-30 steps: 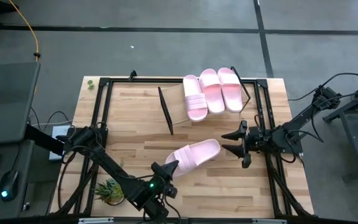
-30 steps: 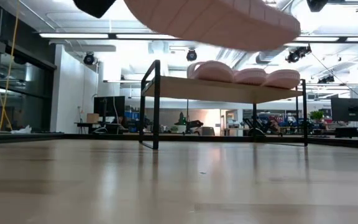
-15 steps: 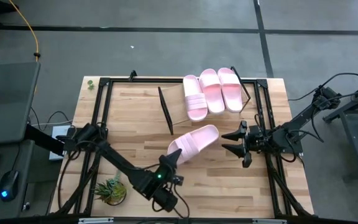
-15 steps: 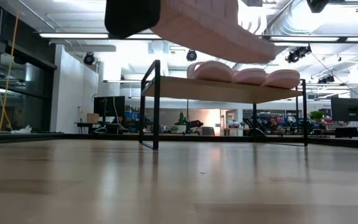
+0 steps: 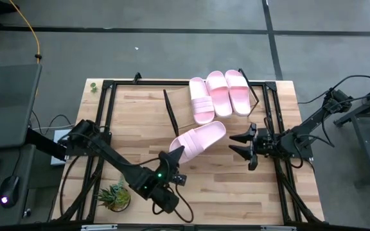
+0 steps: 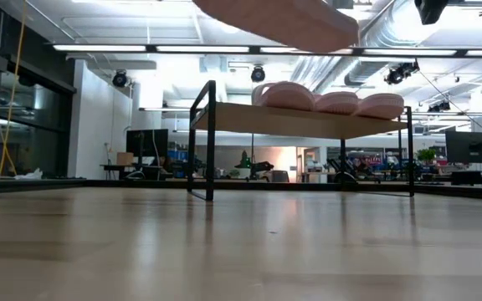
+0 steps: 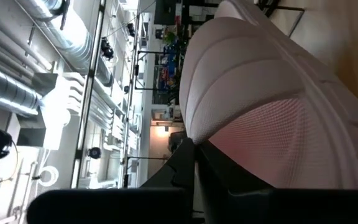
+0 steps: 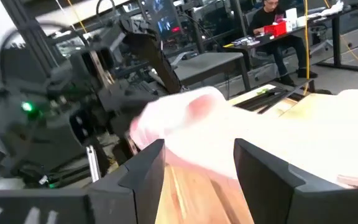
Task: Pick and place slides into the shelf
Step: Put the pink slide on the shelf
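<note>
Left jaws: clamped tight on the toe end of the fourth slide [image 5: 198, 141]; the left gripper [image 5: 174, 156] sits near the table's middle, at about 7 o'clock from the shelf.
Held slide: carried clear of the tabletop [image 5: 133, 122], heel pointing toward 2 o'clock; in the low view its sole hangs above shelf height.
Right jaws: part open with nothing between them; the right gripper [image 5: 243, 144] waits at 3 o'clock of the held slide, near its heel but apart from it.
Shelf: the slanted shelf [image 6: 308, 122] stands toward 12 o'clock on the table; three slides [image 5: 218, 94] lie side by side on its right part, the left part is bare.
Step in hand: judged to be the carry of the last slide to the free slot.
How done well: the slide should be turned parallel with its neighbours, kept high enough to clear the front rail, then lowered flat just beside the leftmost one.
Risk: a grip at the toe alone lets the soft heel droop; the black frame could be caught.
Release: best made only once the sole is resting on the board.
</note>
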